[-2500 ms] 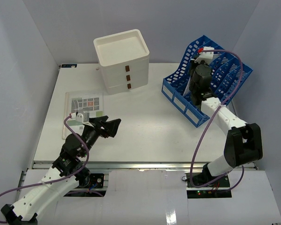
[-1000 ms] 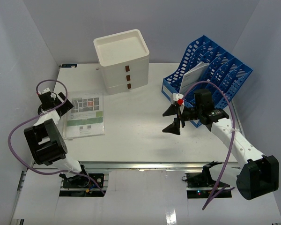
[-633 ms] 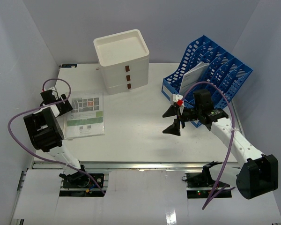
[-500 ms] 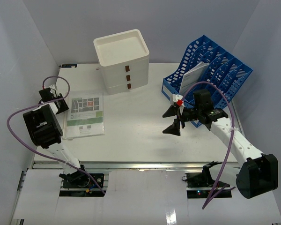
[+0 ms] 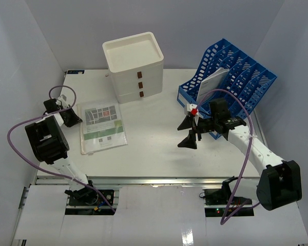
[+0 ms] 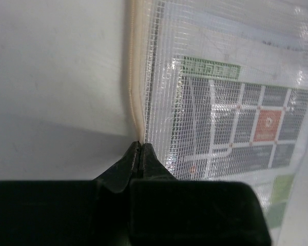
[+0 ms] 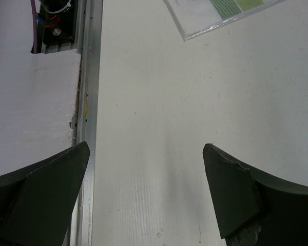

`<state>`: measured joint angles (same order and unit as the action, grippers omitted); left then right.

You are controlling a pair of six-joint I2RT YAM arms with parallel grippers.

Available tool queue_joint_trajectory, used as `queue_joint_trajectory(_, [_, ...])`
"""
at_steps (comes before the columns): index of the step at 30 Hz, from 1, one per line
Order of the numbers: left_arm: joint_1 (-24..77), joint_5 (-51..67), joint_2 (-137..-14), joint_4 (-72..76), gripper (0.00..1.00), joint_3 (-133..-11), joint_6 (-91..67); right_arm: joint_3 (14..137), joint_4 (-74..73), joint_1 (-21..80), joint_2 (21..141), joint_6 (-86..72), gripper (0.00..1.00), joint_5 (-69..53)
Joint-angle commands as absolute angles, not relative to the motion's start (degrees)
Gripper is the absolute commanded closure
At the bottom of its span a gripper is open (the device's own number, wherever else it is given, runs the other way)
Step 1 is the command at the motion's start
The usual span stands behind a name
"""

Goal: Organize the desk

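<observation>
The desk (image 5: pixel 159 148), a large flat white rectangular tabletop with a metal rail (image 7: pixel 90 92) along its front edge, fills the middle of the overhead view beneath both arms. On its left part lies a clear mesh-patterned plastic pouch (image 5: pixel 103 128) with a printed, map-like sheet inside, set slightly askew to the desk's edges.

The left gripper (image 6: pixel 139 154) is seen pinched tight on the cream seam along the pouch's edge. How much of the seam is caught cannot be made out, because the black tips cover it. The print on the sheet is too blurred to be read, and the pouch is cut off at the right of the left wrist view.

The right gripper (image 5: pixel 188 131) is held above the bare middle of the desk, jaws spread wide with nothing between them. Only a corner of the pouch is caught in its wrist view.

Behind it stands a blue plastic lattice file rack (image 5: pixel 241 77), with a pale flat item (image 5: pixel 211 83) leaning in one slot; what the item is cannot be told. A white three-drawer box (image 5: pixel 135 66) stands towards the far edge, its drawers' contents hidden.
</observation>
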<state>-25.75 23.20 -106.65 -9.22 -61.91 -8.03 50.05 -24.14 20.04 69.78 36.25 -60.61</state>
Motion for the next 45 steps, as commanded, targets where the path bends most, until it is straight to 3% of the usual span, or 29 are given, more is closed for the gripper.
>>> queue_joint_trajectory(1, [-24.61, 31.22, -96.79, -14.30, 1.00, -58.23, -14.65, 52.87, -26.42, 21.71, 72.93, 35.81, 0.02, -59.39])
queue_joint_trajectory(8, [-24.56, 32.62, -80.07, -13.26, 1.00, -47.26, -27.02, 56.36, -23.77, 29.74, 79.04, 28.00, 0.08, -49.67])
queue_joint_trajectory(12, [-24.52, 39.72, -70.97, -7.40, 1.00, -39.43, -34.73, 58.26, -21.43, 32.32, 82.28, 24.17, 0.09, -48.19])
queue_joint_trajectory(16, [-23.62, 45.15, -60.31, -3.60, 1.00, -32.07, -40.32, 62.27, -16.26, 32.27, 86.84, 10.85, 0.06, -46.48])
queue_joint_trajectory(19, [-22.97, 48.50, -54.76, -3.27, 1.00, -28.83, -42.07, 64.86, -13.76, 32.59, 90.23, 5.63, 0.03, -51.42])
queue_joint_trajectory(22, [-21.65, 51.01, -51.38, -2.58, 1.00, -26.22, -44.09, 68.70, -12.81, 33.13, 94.84, 4.32, 0.10, -55.82])
queue_joint_trajectory(30, [-18.69, 56.16, -45.61, -0.44, 1.00, -21.28, -45.28, 75.14, -8.86, 33.23, 105.01, -0.99, 0.10, -59.67])
queue_joint_trajectory(32, [-16.95, 57.02, -45.57, -0.44, 1.00, -21.52, -44.05, 75.35, -8.73, 33.27, 104.70, 5.58, 0.10, -64.44])
queue_joint_trajectory(35, [-13.14, 57.06, -46.18, -0.44, 1.00, -22.32, -40.69, 77.72, -17.51, 33.35, 103.43, 27.54, 0.10, -73.63])
queue_joint_trajectory(40, [-3.59, 55.39, -47.93, 1.18, 1.00, -24.39, -37.78, 96.46, -41.84, 34.96, 108.76, 59.19, 0.10, -68.74])
queue_joint_trajectory(45, [2.69, 55.02, -49.08, 1.58, 1.00, -26.63, -35.63, 107.53, -48.41, 35.68, 115.76, 65.39, 0.10, -66.49])
